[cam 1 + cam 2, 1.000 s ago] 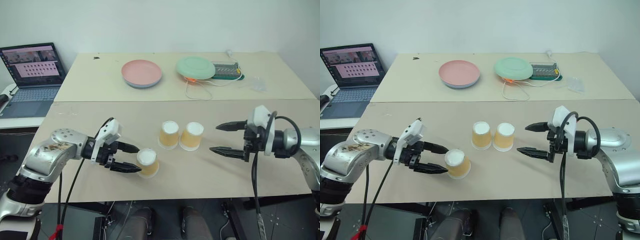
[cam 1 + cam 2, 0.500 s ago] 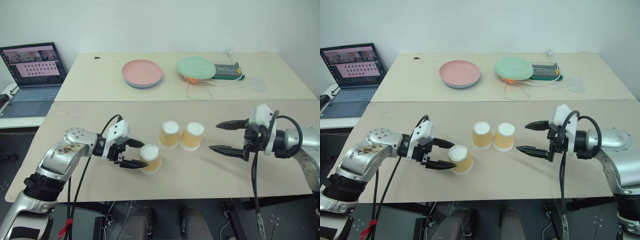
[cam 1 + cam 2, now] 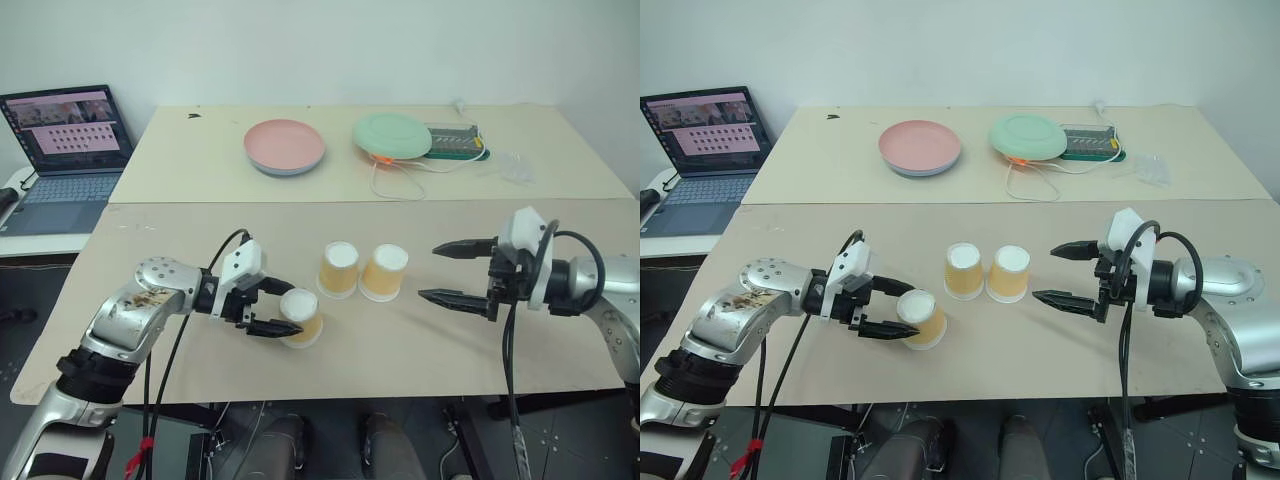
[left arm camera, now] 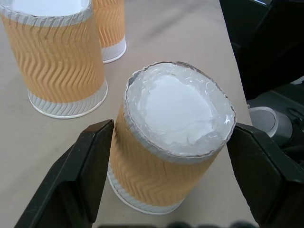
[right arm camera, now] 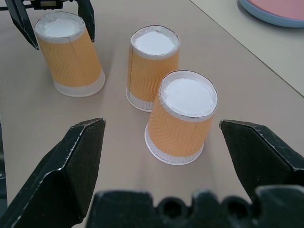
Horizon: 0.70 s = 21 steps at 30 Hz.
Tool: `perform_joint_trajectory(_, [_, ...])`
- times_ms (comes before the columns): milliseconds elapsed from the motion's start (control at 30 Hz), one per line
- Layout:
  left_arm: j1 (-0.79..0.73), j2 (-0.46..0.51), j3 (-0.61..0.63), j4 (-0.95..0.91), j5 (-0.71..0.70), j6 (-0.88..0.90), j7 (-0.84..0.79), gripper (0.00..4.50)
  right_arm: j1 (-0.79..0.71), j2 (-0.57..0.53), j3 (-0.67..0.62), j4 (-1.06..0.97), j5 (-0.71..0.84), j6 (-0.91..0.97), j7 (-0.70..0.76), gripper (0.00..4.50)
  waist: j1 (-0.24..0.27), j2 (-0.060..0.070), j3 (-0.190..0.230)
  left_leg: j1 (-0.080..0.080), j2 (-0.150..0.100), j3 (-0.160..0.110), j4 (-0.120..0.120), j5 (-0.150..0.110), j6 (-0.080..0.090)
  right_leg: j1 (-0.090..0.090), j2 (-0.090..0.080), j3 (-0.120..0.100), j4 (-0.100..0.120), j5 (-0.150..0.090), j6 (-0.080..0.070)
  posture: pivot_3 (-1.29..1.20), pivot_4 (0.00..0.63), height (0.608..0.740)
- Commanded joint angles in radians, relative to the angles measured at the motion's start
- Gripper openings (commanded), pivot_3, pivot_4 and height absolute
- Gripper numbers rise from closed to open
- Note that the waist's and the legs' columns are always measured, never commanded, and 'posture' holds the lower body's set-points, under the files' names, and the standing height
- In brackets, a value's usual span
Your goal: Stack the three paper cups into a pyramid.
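Carried rightward, left tool (image 3: 279,309) clamps third cup (image 3: 299,319) near the pair (image 3: 361,271); right tool (image 3: 447,272) apart.

place: lab/office | cues: bare white wall (image 3: 330,50), plain tables (image 3: 200,150), open laptop (image 3: 70,150)

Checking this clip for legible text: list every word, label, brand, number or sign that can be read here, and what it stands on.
None can be read.
Laptop screen: rows of small marks on a pink page, too small to read.
Three paper cups: a zigzag pattern on the sides, no print.
Pink plate and green plate: plain, unmarked.
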Motion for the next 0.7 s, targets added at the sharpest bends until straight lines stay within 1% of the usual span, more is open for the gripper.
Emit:
perform_joint_trajectory(33, [-0.02,-0.004,0.02,-0.037,-0.015,-0.005,0.006,4.37,-0.002,-0.016,-0.039,-0.016,0.004,-0.01,-0.003,4.5,0.0,0.0,0.0,0.0,0.0,0.0,0.0,0.0,0.0,0.0,0.0,0.0,0.0,0.0,0.0,0.0,0.15,0.718])
perform_joint_trajectory(67, [-0.02,-0.006,0.021,-0.037,-0.015,-0.005,0.008,4.47,-0.002,-0.017,-0.039,-0.015,0.004,-0.01,-0.004,4.5,0.0,0.0,0.0,0.0,0.0,0.0,0.0,0.0,0.0,0.0,0.0,0.0,0.0,0.0,0.0,0.0,0.15,0.718])
perform_joint_trajectory(667, [-0.032,-0.023,0.002,-0.029,0.011,-0.018,0.037,4.47,-0.002,-0.021,-0.04,-0.016,0.004,-0.007,-0.004,4.5,0.0,0.0,0.0,0.0,0.0,0.0,0.0,0.0,0.0,0.0,0.0,0.0,0.0,0.0,0.0,0.0,0.15,0.718])
perform_joint_trajectory(700, [-0.033,-0.024,0.002,-0.032,0.006,-0.01,0.035,4.22,-0.001,-0.022,-0.041,-0.018,0.004,-0.006,-0.005,4.5,0.0,0.0,0.0,0.0,0.0,0.0,0.0,0.0,0.0,0.0,0.0,0.0,0.0,0.0,0.0,0.0,0.15,0.718])
